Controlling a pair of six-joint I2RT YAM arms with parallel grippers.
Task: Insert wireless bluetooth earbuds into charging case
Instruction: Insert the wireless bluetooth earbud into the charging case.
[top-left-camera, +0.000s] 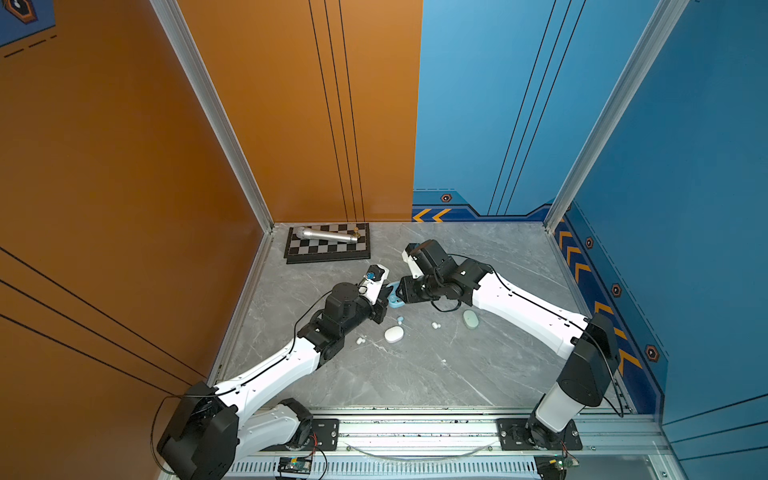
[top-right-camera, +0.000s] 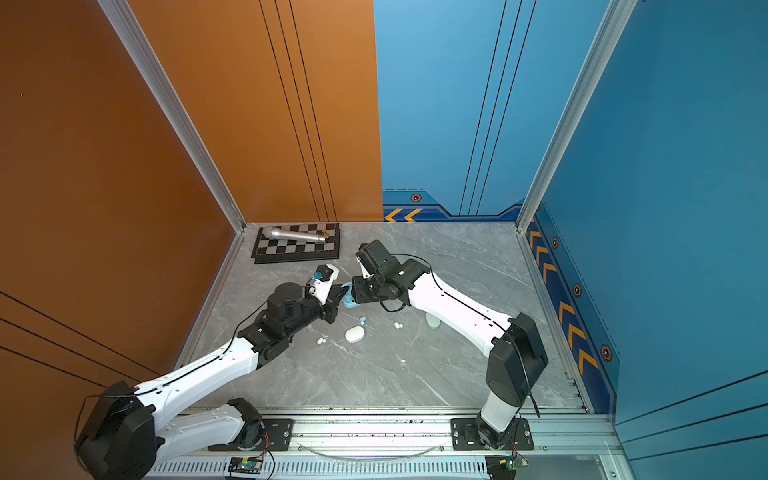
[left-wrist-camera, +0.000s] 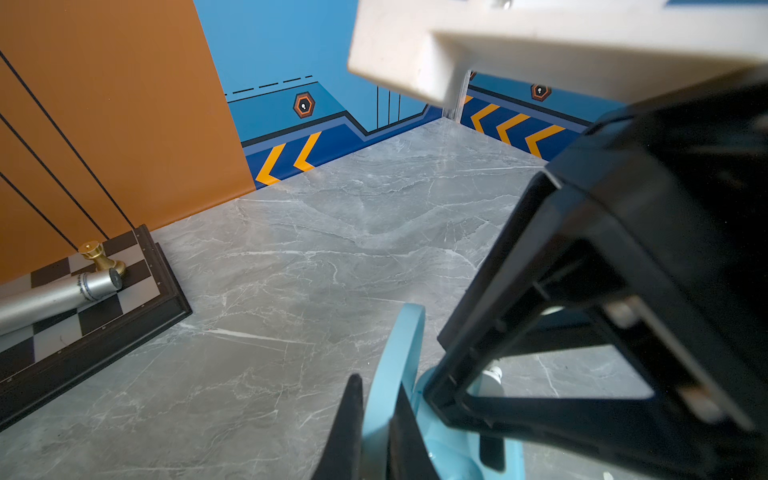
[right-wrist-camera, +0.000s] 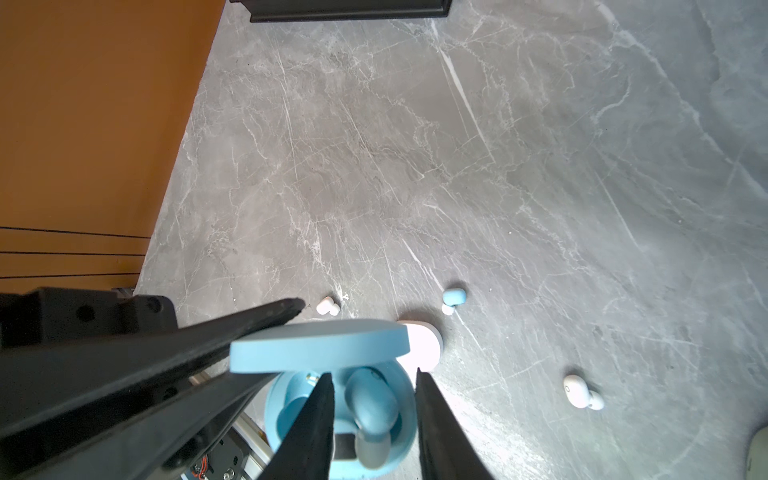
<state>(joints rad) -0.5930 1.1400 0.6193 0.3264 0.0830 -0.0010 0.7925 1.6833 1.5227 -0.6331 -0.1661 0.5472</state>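
Above the grey marble table (top-left-camera: 415, 374), the left gripper (left-wrist-camera: 377, 388) pinches the raised lid (right-wrist-camera: 320, 347) of an open pale blue charging case (right-wrist-camera: 286, 411). The right gripper (right-wrist-camera: 374, 374) holds its jaws spread either side of a pale blue earbud (right-wrist-camera: 372, 405) lying in the case; a second blue earbud (right-wrist-camera: 454, 297) lies loose nearby.

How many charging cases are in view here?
3. Open blue case, lid pinched by the left tool; closed white case on the table; green case beside the right arm. More could hide under the arms.
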